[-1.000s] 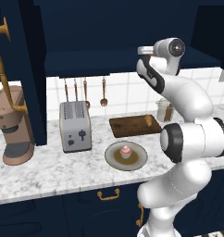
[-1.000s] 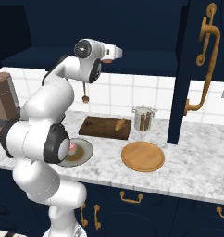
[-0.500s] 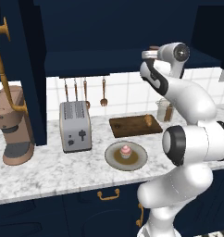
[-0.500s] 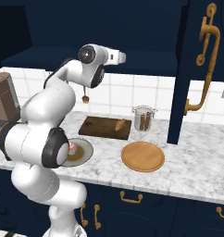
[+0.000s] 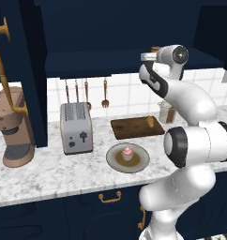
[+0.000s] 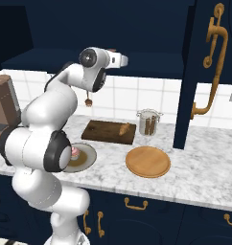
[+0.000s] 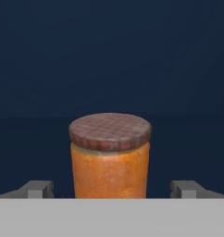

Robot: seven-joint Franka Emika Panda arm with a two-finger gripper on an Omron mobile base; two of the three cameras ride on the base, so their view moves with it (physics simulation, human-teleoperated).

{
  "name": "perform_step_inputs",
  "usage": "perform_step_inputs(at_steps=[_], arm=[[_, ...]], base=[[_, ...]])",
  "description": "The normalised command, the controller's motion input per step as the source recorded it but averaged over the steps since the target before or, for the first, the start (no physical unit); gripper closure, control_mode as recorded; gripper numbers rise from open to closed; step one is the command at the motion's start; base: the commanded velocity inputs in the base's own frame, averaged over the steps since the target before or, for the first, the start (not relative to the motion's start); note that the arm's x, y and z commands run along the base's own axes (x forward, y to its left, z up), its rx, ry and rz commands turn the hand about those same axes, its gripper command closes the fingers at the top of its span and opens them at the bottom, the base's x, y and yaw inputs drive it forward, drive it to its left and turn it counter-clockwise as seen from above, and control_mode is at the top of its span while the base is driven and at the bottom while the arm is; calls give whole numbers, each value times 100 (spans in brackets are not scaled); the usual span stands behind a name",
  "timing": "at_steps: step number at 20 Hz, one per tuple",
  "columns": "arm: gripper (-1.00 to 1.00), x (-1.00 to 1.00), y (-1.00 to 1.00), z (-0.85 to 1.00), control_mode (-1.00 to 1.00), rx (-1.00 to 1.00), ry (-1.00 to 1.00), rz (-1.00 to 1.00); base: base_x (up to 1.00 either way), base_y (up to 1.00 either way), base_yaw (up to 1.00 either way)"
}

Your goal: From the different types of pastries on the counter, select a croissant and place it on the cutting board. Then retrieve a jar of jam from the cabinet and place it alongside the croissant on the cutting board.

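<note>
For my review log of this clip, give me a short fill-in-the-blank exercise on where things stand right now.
1. The croissant lies on the ____.
2. The cupcake sits on a round ____.
3. In the hand view, the jar of jam stands ____ the two fingertips of the hand, which is open.

Missing words: cutting board; plate; between

One croissant (image 5: pixel 150 122), one cupcake (image 5: pixel 128 152).

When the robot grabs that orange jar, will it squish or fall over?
Probably no squishing: the jar of jam looks like a hard, straight-sided cylinder with a flat lid. It stands upright between the open fingertips, so a squeeze from both sides should hold it. It is taller than wide, so a one-sided bump might tip it, then it could roll.
</note>
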Motion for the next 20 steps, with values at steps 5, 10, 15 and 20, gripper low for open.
perform_step_inputs(at_steps=[5,10,15,20], arm=[[-100,22,1,0,-100,0,0,0],[-100,8,0,0,-100,0,0,0],[-100,13,0,-1,-100,0,0,0],[100,1,3,-1,-100,0,0,0]], base=[[0,0,0],[0,0,0],[0,0,0],[0,0,0]])
